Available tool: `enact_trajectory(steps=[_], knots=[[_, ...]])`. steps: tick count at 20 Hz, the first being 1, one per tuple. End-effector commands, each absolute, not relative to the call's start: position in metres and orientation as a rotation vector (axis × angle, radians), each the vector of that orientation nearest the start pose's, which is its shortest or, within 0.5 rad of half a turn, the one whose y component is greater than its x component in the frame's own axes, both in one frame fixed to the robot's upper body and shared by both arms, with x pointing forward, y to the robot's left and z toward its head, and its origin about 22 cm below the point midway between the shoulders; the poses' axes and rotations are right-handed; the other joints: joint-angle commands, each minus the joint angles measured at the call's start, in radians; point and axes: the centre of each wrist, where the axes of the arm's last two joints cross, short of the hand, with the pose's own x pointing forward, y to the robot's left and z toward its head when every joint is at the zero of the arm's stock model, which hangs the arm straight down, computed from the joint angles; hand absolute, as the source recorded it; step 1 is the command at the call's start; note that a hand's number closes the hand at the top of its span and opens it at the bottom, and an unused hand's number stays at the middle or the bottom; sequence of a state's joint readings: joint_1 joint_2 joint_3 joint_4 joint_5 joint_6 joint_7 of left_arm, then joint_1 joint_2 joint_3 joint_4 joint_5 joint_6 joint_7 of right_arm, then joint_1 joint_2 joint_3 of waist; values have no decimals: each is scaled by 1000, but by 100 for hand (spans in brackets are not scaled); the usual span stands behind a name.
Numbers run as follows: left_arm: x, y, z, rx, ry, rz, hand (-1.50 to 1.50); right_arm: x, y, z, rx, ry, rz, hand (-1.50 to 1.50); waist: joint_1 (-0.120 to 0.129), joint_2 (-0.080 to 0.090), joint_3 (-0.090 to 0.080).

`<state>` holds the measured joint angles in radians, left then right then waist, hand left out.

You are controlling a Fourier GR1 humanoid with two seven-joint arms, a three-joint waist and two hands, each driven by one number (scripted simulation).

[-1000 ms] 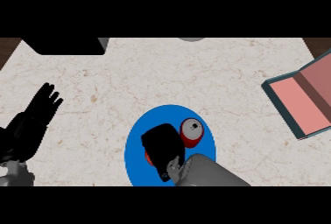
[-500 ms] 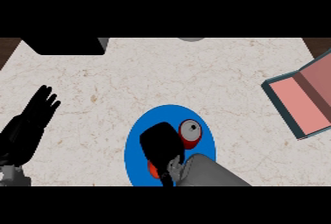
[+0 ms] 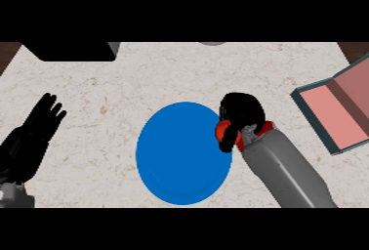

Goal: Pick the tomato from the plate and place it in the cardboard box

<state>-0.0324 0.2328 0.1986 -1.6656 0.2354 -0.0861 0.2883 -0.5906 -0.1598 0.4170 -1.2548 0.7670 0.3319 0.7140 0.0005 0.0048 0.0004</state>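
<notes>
My right hand (image 3: 239,113) hovers over the right rim of the blue plate (image 3: 176,156), its fingers curled round the red tomato (image 3: 225,129), which shows only as an orange-red patch at the hand's left side. The plate's surface is bare. The cardboard box (image 3: 338,110), open with a pink inside, lies at the right edge of the head view, well right of the hand. My left hand (image 3: 34,132) rests open near the left edge, fingers up.
A black object (image 3: 72,50) sits at the counter's far left corner. A small grey shape (image 3: 213,43) shows at the far edge. Marble counter (image 3: 144,78) stretches between the plate and the box.
My right hand has closed on the tomato, lifted it off the plate's middle and moved right to the plate's rim. The left hand has barely moved.
</notes>
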Motion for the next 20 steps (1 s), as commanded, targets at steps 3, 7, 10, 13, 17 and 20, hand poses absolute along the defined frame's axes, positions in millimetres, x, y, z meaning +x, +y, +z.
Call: enact_trajectory(steps=[3, 7, 10, 13, 17, 20], knots=[[240, 314, 28, 63, -1450, 33, 0, 367, -143, 83, -999, -934, 1000, 150, 5, -2, -1], [238, 324, 54, 65, -1440, 52, 0, 366, -142, 131, -1063, -1064, 963, 150, 2, -8, -1], [237, 314, 53, 51, -1429, 39, 0, 353, -124, 170, -1125, -1157, 938, 150, -2, -10, -1], [241, 335, 55, 65, -1429, 61, 0, 341, -116, 211, -1223, -1231, 845, 150, -5, -11, -1], [237, 326, 46, 58, -1440, 68, 0, 325, -126, 250, -1351, -1252, 679, 150, -10, -13, -1], [232, 317, 56, 60, -1432, 51, 0, 330, -141, 282, -1411, -1224, 580, 150, -1, -11, -1]])
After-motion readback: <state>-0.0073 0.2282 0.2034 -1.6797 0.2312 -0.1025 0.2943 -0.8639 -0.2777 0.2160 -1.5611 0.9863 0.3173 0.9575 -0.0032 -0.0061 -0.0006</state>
